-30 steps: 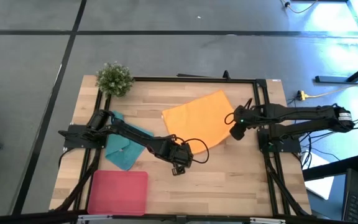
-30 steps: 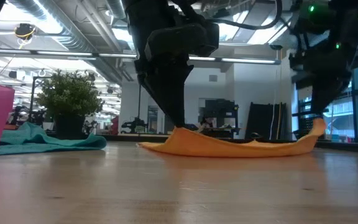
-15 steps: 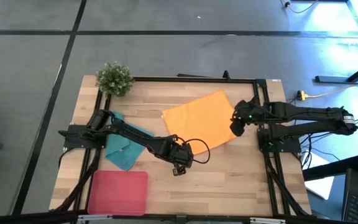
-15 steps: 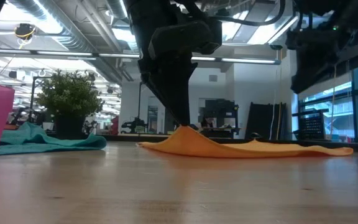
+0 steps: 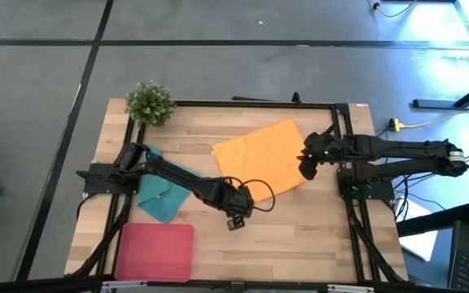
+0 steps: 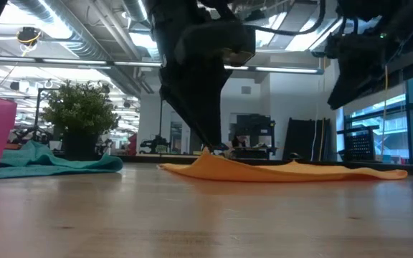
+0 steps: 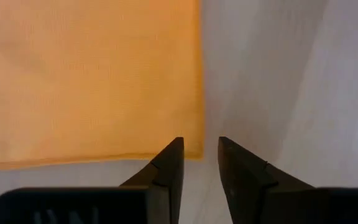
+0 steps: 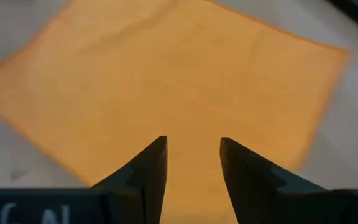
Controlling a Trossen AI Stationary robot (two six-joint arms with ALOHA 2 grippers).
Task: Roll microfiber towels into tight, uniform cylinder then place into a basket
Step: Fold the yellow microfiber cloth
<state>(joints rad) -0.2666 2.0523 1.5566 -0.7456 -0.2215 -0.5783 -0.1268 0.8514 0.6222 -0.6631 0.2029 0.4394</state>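
The orange microfiber towel point(image 5: 259, 159) lies spread flat in the middle of the table, with a small peak point(image 6: 210, 154) at its near corner. My left gripper point(image 7: 199, 146) points steeply down at that corner point(image 7: 194, 149), its fingers a narrow gap apart. My right gripper point(image 8: 191, 146) hangs open above the towel's right part, clear of it. The teal towel point(image 5: 163, 197) lies crumpled at the left. The pink basket point(image 5: 155, 251) stands at the near left. My left gripper comes from above, slanting down, with its fingertips point(image 7: 174, 152) right at the orange towel's near corner point(image 7: 194, 149). The corner is not clamped between the fingers. I cannot tell whether a fingertip still touches the cloth.
A small green potted plant point(image 5: 150, 102) stands at the far left corner. A black frame point(image 5: 340, 146) runs along the table's far and side edges. Bare wood lies near the front edge, to the right of the basket.
The orange towel's right end, raised off the table a second ago, has dropped and lies flat. My right gripper has risen a little and tipped, clear of the cloth.
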